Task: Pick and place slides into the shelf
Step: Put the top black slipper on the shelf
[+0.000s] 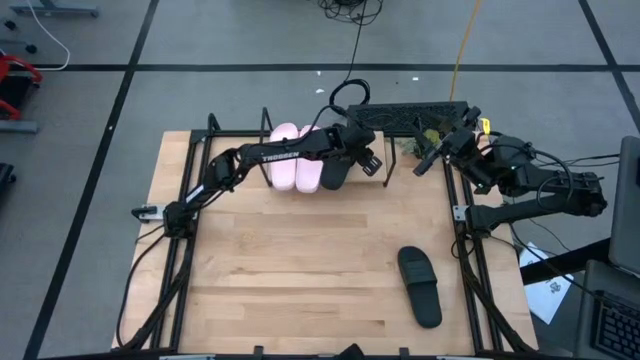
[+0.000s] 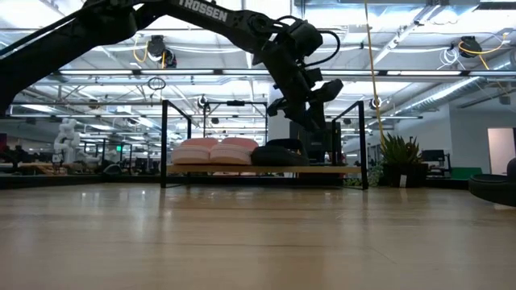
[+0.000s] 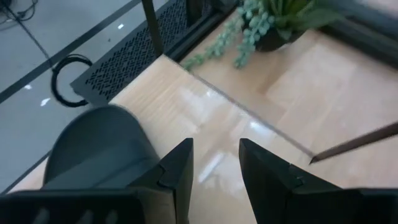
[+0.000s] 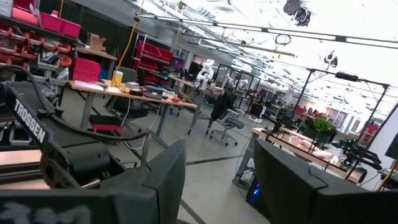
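My left arm, lettered TROSSEN in white, reaches over the shelf [image 1: 400, 150]; my left jaws [image 1: 370, 160] hang apart and empty above a black slide [image 2: 278, 153] lying beside the pink pair [image 1: 296, 158] on its board; the other black slide [image 1: 420, 287] lies on the table [image 1: 280, 270]; my right jaws [image 1: 425, 160] wait apart at the shelf's right end.

Two pale pink sandals [image 1: 296, 158] and one black sandal [image 1: 336, 170] sit on the light wooden shelf [image 1: 400, 168]; another black sandal [image 1: 420, 286] lies near the table's right edge.
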Controlling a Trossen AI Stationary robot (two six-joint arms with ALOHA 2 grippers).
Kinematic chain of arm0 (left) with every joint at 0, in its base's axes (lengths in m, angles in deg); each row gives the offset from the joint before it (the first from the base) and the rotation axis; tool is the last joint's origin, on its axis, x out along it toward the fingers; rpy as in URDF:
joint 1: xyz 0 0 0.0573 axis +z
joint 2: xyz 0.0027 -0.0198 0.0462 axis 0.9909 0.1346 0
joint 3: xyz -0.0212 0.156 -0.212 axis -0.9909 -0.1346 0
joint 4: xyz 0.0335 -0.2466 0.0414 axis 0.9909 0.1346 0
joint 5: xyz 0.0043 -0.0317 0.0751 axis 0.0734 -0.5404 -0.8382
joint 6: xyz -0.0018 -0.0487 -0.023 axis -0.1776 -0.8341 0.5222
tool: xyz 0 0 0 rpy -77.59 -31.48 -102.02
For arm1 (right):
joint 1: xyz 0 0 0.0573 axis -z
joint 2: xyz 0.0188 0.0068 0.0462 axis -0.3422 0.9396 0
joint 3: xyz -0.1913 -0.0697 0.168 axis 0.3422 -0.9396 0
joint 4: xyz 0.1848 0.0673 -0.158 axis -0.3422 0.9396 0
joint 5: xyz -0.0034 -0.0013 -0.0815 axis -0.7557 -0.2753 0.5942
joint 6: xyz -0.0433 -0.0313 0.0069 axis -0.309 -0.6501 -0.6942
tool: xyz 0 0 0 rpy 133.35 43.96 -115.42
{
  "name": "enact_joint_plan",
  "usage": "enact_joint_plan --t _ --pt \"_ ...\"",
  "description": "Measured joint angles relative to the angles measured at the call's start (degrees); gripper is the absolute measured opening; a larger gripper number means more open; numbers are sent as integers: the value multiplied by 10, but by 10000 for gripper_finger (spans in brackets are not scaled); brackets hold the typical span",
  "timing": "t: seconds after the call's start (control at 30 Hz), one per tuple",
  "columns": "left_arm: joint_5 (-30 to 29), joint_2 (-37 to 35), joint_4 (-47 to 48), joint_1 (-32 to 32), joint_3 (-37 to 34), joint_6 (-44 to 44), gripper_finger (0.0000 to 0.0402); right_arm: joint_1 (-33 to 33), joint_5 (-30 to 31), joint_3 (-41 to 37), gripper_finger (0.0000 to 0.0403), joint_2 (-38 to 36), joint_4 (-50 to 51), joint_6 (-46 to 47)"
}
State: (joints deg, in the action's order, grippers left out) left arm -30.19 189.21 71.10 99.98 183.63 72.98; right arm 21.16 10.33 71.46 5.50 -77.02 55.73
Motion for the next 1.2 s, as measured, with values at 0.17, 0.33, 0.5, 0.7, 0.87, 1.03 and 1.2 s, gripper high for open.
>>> enact_joint_plan --t 0.17,0.33,0.5,0.7,0.87,1.03,1.2 --pt "7 5 -6 3 0 -1 129 0 0 0 180 0 -1 1" --pt "19 19 -9 2 0 -5 129 0 0 0 180 0 -2 1" --pt "12 20 -12 4 -1 -4 129 0 0 0 180 0 -6 1" --pt "25 24 -13 11 0 -14 129 0 0 0 180 0 -17 1" --pt "29 33 -10 8 -1 -8 129 0 0 0 180 0 -23 -8" --pt "28 37 0 11 0 -4 129 0 0 0 180 0 -23 -9" --pt "2 37 3 15 0 2 129 0 0 0 180 0 -23 -9"
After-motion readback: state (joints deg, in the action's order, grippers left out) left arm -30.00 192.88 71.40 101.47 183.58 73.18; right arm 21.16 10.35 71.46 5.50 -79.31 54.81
